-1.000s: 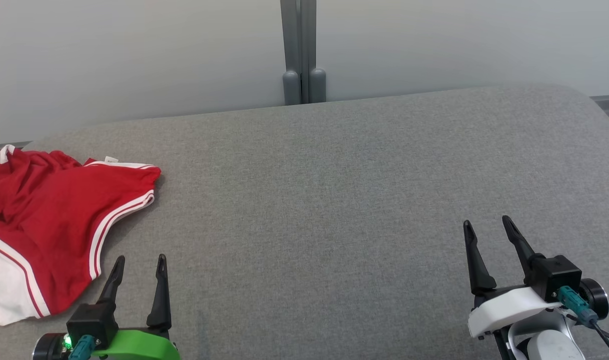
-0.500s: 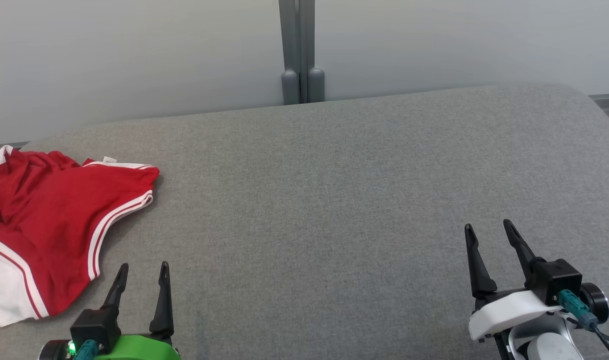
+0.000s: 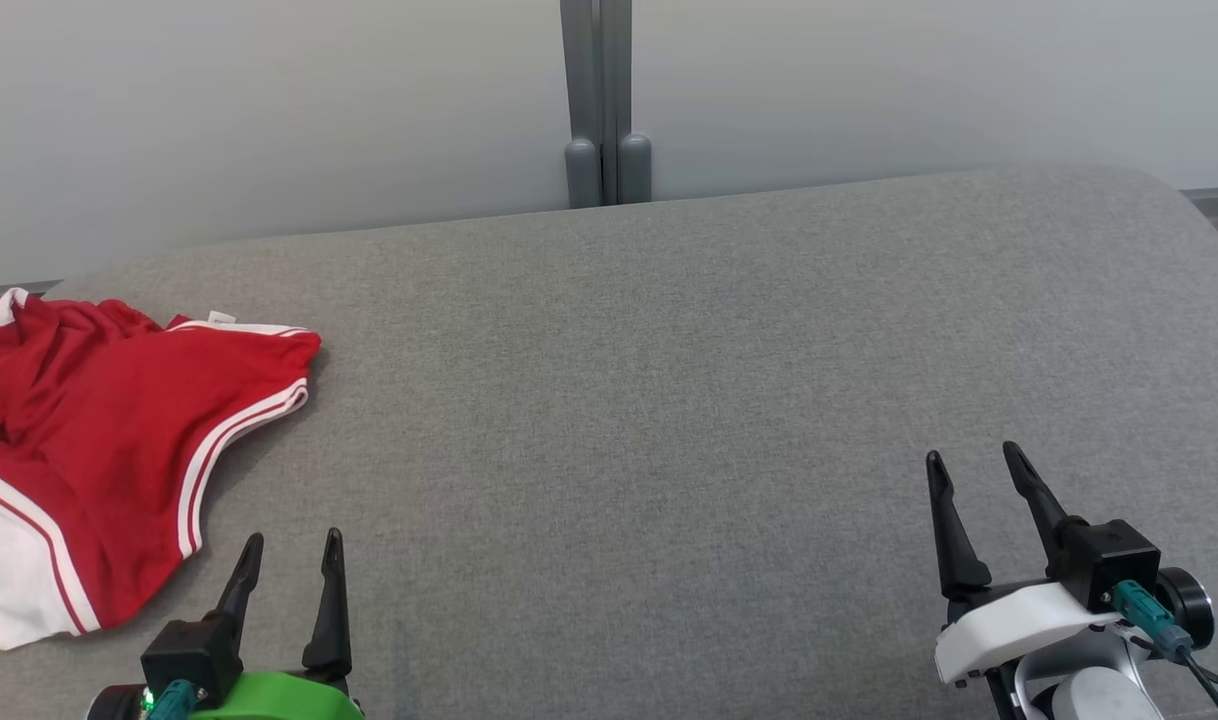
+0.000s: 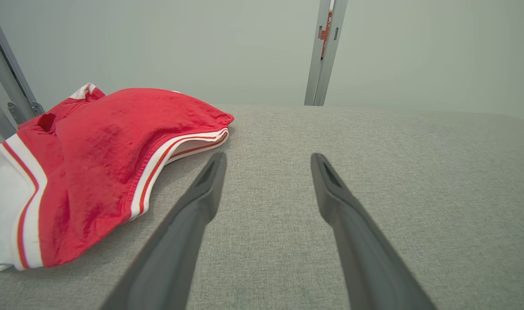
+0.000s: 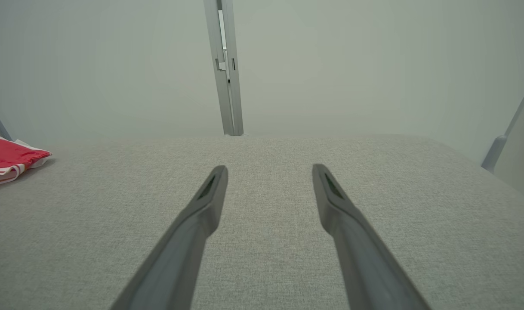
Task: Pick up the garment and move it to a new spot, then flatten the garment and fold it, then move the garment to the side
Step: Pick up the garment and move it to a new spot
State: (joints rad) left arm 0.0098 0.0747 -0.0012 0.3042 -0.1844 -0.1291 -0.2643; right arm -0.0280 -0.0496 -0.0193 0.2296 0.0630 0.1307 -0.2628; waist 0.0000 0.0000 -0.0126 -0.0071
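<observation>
Overall, grey fabric surface [image 3: 669,400] under red garment [image 3: 99,450], pale wall [image 3: 269,100] behind.

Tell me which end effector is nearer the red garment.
Left. The left end effector sits just right of the garment, not touching it; the right end effector is far across the grey surface.

A broad grey upholstered surface [image 3: 669,400], woven in texture and rounded at its far corners, runs up to plain pale wall panels [image 3: 269,120]. Between the panels a grey metal post [image 3: 597,90] stands upright, with two rounded caps [image 3: 582,172] side by side at its foot, just behind the surface's far edge. The post bears a small orange-red mark [image 4: 326,26]. A slanted grey bar [image 5: 498,148] rises past the right end.
</observation>
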